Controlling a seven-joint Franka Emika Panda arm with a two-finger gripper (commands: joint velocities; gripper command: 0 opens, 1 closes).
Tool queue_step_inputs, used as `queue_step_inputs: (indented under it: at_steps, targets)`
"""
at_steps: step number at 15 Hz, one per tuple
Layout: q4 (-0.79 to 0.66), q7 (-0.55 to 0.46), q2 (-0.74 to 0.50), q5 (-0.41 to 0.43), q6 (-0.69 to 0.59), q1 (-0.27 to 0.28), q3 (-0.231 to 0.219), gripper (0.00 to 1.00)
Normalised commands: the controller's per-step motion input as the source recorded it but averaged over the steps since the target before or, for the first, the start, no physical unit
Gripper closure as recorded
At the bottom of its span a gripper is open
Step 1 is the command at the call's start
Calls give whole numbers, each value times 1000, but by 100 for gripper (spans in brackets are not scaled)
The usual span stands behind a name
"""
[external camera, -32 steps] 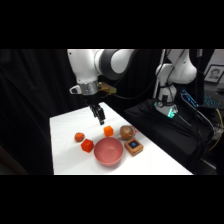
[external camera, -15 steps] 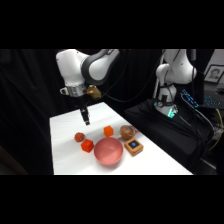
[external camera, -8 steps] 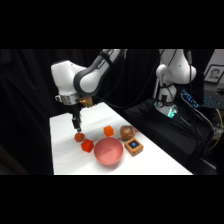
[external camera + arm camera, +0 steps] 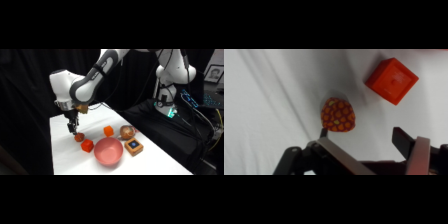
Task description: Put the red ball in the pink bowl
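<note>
Over the last couple of seconds the arm has swung from above the middle of the objects to the left part of the white table (image 4: 62, 150) and dropped, so the gripper (image 4: 74, 131) now hangs just above the red ball (image 4: 79, 137). From the wrist, the ball (image 4: 337, 114) shows as a red-orange patterned lump on the bare white table, just beyond the left finger (image 4: 341, 155); the fingers stand apart with nothing between them, the right one off to the side. Going rightward in the side view there are two cubes: a red cube (image 4: 88, 145) just beside the ball, and an orange cube (image 4: 108, 131) farther back. There is one pink bowl (image 4: 108, 151), near the front edge, and nothing can be seen inside it. Behind it sits one larger brownish ball (image 4: 127, 132), and rightmost one brown square block (image 4: 134, 146) with a blue mark on top.
</note>
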Motion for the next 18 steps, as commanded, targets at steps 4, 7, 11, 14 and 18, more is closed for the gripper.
queue_step_inputs:
  at_steps: [4,7,11,14,18]
  targets:
    - [178,116,157,38,80,13,-36,0]
    - [170,78,150,44,93,1,-38,0]
    - [173,61,144,58,91,-12,-33,0]
    - [195,39,152,78,84,-19,-15,0]
    - [223,33,160,90,59,-21,-10,0]
